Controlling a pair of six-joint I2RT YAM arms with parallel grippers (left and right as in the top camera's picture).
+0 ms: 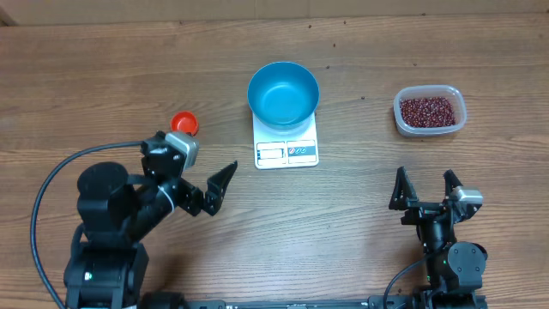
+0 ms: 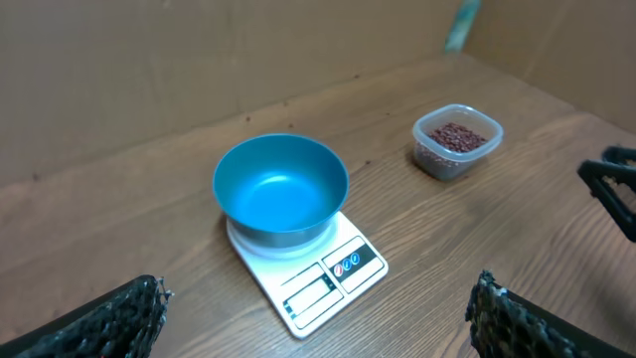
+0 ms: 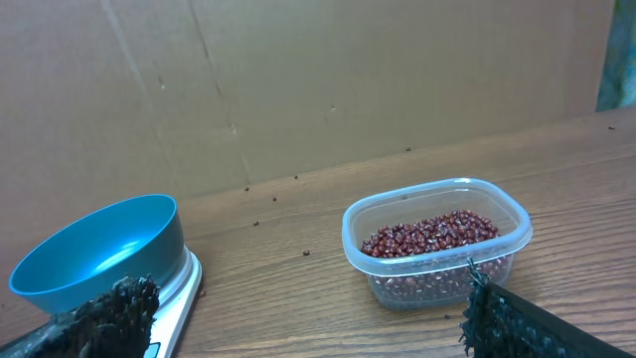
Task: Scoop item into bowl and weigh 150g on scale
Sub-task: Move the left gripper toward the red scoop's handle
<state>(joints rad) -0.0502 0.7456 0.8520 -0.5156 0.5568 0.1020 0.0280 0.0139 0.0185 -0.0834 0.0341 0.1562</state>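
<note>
Both my jaws stood wide, holding nothing: left gripper (image 1: 219,187) angled toward the scale (image 1: 287,152), right gripper (image 1: 424,187) below the clear container (image 1: 460,121). The blue bowl (image 1: 283,93) sat on the scale. The beans (image 1: 426,111) lay in the container, well right. A red scoop (image 1: 184,123) lay beside my left arm.

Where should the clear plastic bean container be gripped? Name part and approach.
Probably the near long wall of the clear rounded-rectangular plastic container, from above, jaws straddling its rim: it sits upright and lidless, with dark red-brown beans below the rim.
</note>
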